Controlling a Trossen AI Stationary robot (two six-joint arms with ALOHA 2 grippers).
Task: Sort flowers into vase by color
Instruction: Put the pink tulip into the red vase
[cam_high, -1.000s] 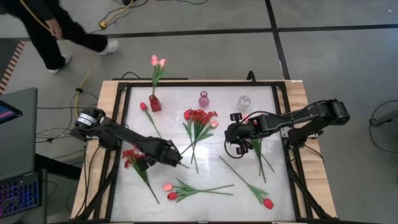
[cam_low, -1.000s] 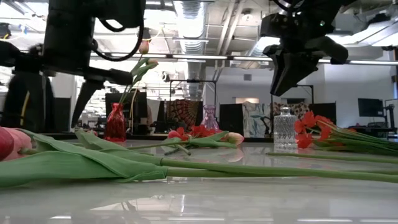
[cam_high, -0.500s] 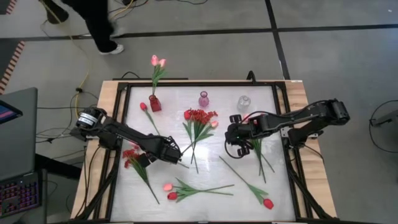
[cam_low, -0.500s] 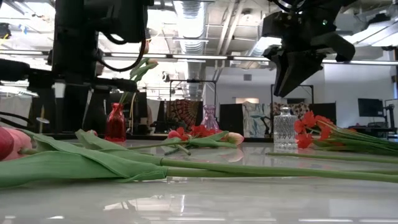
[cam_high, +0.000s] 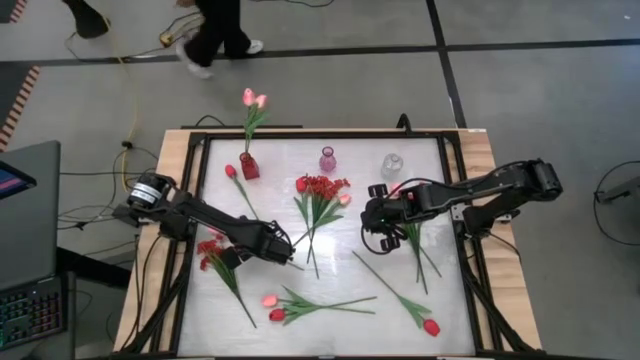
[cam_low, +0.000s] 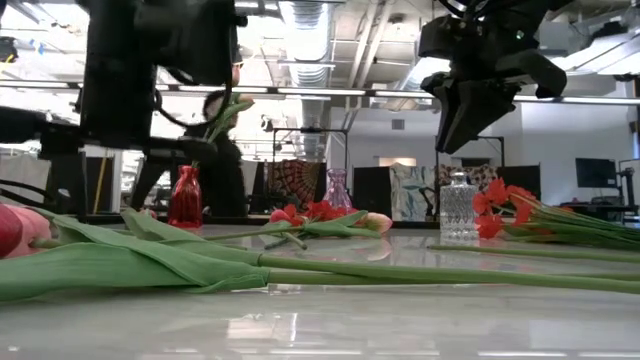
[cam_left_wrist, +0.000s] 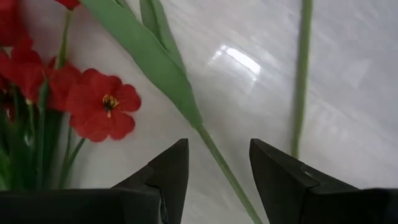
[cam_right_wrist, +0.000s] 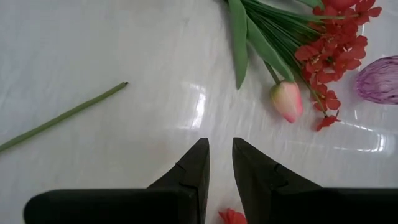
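Artificial flowers lie scattered on the white table. Two pink tulips (cam_high: 253, 98) stand in a red vase (cam_high: 249, 165) at the far left. A bunch of red sprays (cam_high: 320, 187) with a pink tulip bud (cam_right_wrist: 286, 99) lies mid-table, and red blossoms (cam_high: 212, 250) lie at the left. My left gripper (cam_high: 283, 252) hovers low beside them, open, its fingers (cam_left_wrist: 171, 165) on either side of a green stem (cam_left_wrist: 208, 140) without touching it. My right gripper (cam_high: 372, 232) hangs above the table right of the bunch, open by a narrow gap (cam_right_wrist: 221, 149).
A purple vase (cam_high: 327, 159) and a clear vase (cam_high: 392, 165) stand near the far edge. Tulips (cam_high: 275, 308) lie near the near edge, a red tulip (cam_high: 431, 327) at the near right, more stems (cam_high: 415, 240) under the right arm. A person (cam_high: 215, 30) walks beyond the far edge.
My left gripper has moved a little and come lower, while the right has stayed about where it was, with no change in their openings. The person beyond the table's far edge has walked from the left toward the right.
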